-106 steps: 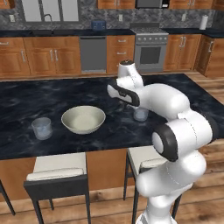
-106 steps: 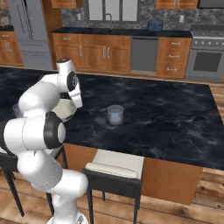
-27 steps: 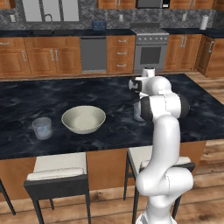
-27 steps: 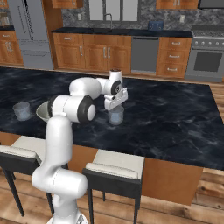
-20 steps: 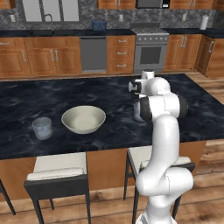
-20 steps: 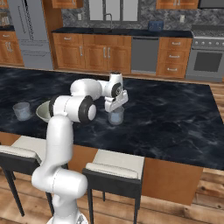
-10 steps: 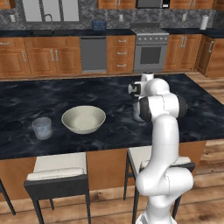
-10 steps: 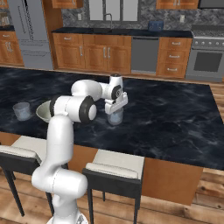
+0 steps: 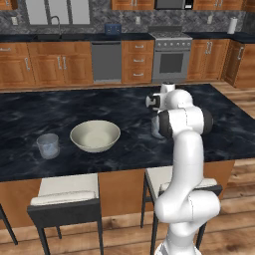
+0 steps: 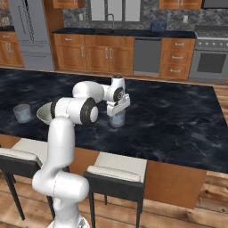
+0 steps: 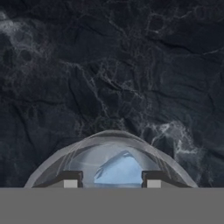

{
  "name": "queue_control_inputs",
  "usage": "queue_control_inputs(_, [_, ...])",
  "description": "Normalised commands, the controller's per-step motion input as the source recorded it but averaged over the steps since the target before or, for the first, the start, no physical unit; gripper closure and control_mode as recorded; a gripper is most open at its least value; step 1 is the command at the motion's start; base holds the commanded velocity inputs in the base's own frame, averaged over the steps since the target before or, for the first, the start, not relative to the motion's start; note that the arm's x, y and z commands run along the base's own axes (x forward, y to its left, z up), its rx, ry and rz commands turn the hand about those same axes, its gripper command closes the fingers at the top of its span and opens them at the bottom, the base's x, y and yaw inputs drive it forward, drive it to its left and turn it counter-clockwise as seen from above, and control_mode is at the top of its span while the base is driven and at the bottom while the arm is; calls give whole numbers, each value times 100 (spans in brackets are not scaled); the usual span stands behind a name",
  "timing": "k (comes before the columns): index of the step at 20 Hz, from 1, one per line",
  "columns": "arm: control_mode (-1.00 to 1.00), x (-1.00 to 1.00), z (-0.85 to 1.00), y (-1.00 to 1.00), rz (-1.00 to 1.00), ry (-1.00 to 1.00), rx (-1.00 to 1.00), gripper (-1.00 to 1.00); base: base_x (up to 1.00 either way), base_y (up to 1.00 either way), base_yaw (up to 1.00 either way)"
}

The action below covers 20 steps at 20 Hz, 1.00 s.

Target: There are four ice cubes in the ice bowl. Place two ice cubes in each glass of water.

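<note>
Ice cube [image 11: 118, 170] over upright glass [image 11: 111, 151]

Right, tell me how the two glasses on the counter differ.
The left glass stands alone beside the ice bowl; the right glass sits directly under the gripper. An ice cube shows in the right glass; the left one's contents are unclear. Both are short, clear, upright tumblers.

Black marble island [image 9: 99, 107] under the end effector, two stools [image 9: 64, 199] on its near side, wood cabinets [image 10: 98, 55] and steel oven [image 9: 171, 61] beyond it, wood floor.
</note>
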Motion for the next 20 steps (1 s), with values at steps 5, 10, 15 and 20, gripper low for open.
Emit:
queue_control_inputs(5, [-100,0,-7,-3,0,-1,0,-100,0,0,0])
queue_control_inputs(10, [-100,0,-8,0,0,-1,0,-100,0,0,0])
queue_control_inputs(15, [-100,0,-4,0,0,-1,0,100,0,0,0])
queue_control_inputs(20, [-100,0,0,-7,0,-2,1,100,0,0,0])
